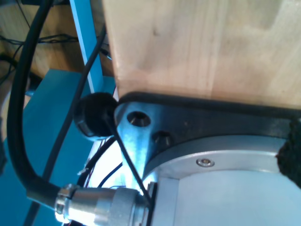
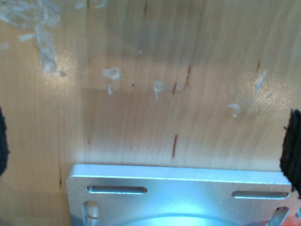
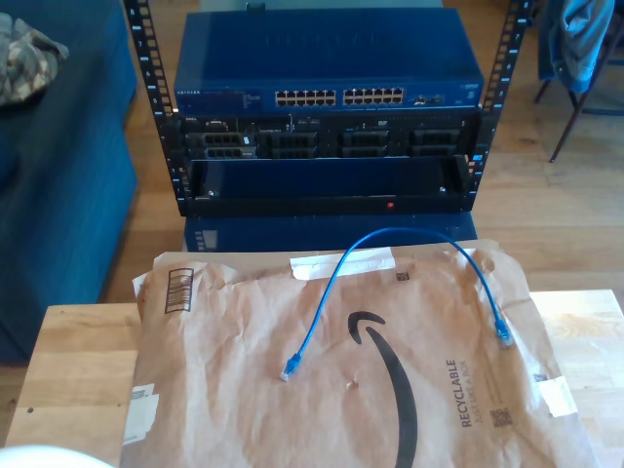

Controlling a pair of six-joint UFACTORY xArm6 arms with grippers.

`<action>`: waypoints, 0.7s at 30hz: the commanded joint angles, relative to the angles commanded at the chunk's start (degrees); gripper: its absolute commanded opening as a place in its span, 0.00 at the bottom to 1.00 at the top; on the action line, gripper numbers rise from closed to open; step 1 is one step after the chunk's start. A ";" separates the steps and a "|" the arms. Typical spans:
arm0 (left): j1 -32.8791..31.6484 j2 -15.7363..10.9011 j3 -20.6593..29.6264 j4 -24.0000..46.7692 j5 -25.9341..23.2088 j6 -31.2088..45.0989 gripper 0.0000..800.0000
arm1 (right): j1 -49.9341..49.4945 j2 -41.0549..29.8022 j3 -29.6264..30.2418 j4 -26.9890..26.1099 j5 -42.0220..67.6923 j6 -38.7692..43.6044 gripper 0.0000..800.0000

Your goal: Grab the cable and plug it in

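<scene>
Wooden table (image 3: 68,361), brown paper (image 3: 390,390), blue cable (image 3: 390,237), both pincers wide open

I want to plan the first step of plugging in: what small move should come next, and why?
Probably bring a claw over a plug end of the cable and lower onto it. The cable lies loose in an arch on the brown paper, untouched, both plugs toward the camera, away from the switch ports. My second wrist view looks at the bare wooden tabletop.
</scene>
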 joint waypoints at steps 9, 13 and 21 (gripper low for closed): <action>0.00 0.00 0.00 0.00 0.00 0.00 1.00 | 0.00 0.00 0.00 0.00 0.00 0.00 1.00; 0.00 0.00 0.00 0.00 0.00 0.00 1.00 | 0.09 -0.09 0.35 -0.09 -0.35 0.00 1.00; 0.00 0.09 0.00 0.00 0.09 0.09 1.00 | 0.18 -0.79 1.23 -0.09 -2.29 -0.09 1.00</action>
